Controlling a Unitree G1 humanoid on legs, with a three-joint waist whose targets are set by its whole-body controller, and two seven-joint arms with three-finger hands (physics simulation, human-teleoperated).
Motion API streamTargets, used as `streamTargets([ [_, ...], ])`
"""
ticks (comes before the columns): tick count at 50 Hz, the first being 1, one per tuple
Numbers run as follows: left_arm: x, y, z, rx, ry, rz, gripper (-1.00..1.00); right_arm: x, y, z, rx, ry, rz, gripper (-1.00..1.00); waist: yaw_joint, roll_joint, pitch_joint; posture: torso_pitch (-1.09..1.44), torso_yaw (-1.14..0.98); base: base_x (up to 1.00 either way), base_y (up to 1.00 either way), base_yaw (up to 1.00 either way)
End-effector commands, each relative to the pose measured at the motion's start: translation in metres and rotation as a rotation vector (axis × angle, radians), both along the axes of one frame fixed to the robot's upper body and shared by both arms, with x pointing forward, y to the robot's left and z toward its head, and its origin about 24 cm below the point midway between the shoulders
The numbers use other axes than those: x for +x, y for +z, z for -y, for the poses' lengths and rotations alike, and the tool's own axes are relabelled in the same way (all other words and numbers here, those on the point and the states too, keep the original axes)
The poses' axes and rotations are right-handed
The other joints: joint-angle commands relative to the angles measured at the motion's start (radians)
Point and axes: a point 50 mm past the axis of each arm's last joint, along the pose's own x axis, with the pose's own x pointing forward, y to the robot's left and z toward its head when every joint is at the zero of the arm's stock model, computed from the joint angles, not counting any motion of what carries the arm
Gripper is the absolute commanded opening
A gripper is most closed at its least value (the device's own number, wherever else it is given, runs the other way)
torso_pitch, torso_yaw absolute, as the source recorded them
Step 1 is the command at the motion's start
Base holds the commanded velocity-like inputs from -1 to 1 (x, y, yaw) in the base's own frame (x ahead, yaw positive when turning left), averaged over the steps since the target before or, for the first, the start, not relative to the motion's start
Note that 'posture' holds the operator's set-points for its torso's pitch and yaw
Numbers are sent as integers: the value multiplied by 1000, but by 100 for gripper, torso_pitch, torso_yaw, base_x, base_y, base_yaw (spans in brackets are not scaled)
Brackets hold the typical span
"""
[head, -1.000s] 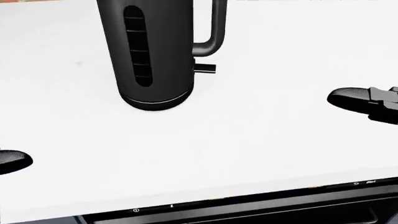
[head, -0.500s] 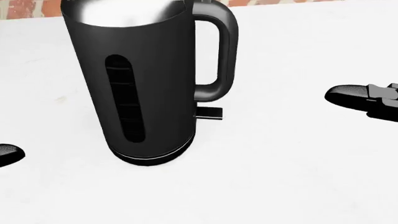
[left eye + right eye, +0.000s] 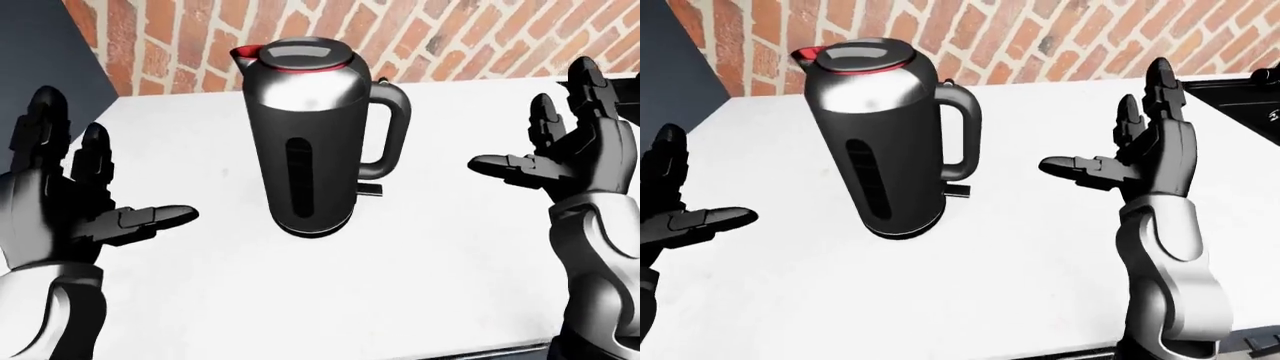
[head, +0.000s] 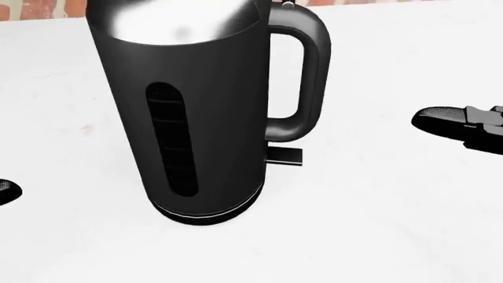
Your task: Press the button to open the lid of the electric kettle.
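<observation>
While both arms are raised over the white countertop (image 3: 430,262), the tall black electric kettle with a polished steel shoulder and red-rimmed lid (image 3: 305,127) stands upright between them, near the red brick wall (image 3: 440,37), its lid down and its looped handle (image 3: 392,131) turned toward the left-eye view's right. Well apart from it on that view's left, the robot's black three-fingered left hand (image 3: 70,187) is spread wide and grips nothing. Off to the right, the matching right hand (image 3: 1135,157) is likewise splayed, fingers up, clear of the kettle.
</observation>
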Motion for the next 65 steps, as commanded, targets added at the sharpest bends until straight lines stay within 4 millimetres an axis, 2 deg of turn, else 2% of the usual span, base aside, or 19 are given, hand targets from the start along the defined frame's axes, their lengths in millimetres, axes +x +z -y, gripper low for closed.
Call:
streamTargets([
  [1,-6,11,3,27,-8,89,100,-4,14,-2,-24,3,75,100,0,-1,-15,0,0,0,0,0],
  [14,-4,5,3,2,-21,50,100,-2,9,-3,-47,-4,54,100,2,0,-19,-2,0,0,0,0],
  [22,-5,5,1,-1,-13,41,100,-2,10,-4,-53,-5,48,100,3,1,-61,-10,0,0,0,0],
  [29,-6,7,0,6,-13,52,100,5,13,-8,-68,8,43,100,2,4,-109,-16,0,0,0,0],
  [36,-5,6,1,11,-16,45,100,17,16,-10,-58,22,28,100,3,6,-135,-16,0,0,0,0],
  [51,-4,10,5,22,-21,40,100,51,38,-18,-21,61,-8,100,2,11,-151,-16,0,0,0,0],
  [54,-5,11,4,23,-19,42,100,64,39,-17,8,74,-40,100,1,13,-152,-16,0,0,0,0],
  [65,-6,12,4,21,-11,51,100,85,65,-29,-24,104,-36,100,1,16,-154,-16,0,0,0,0],
])
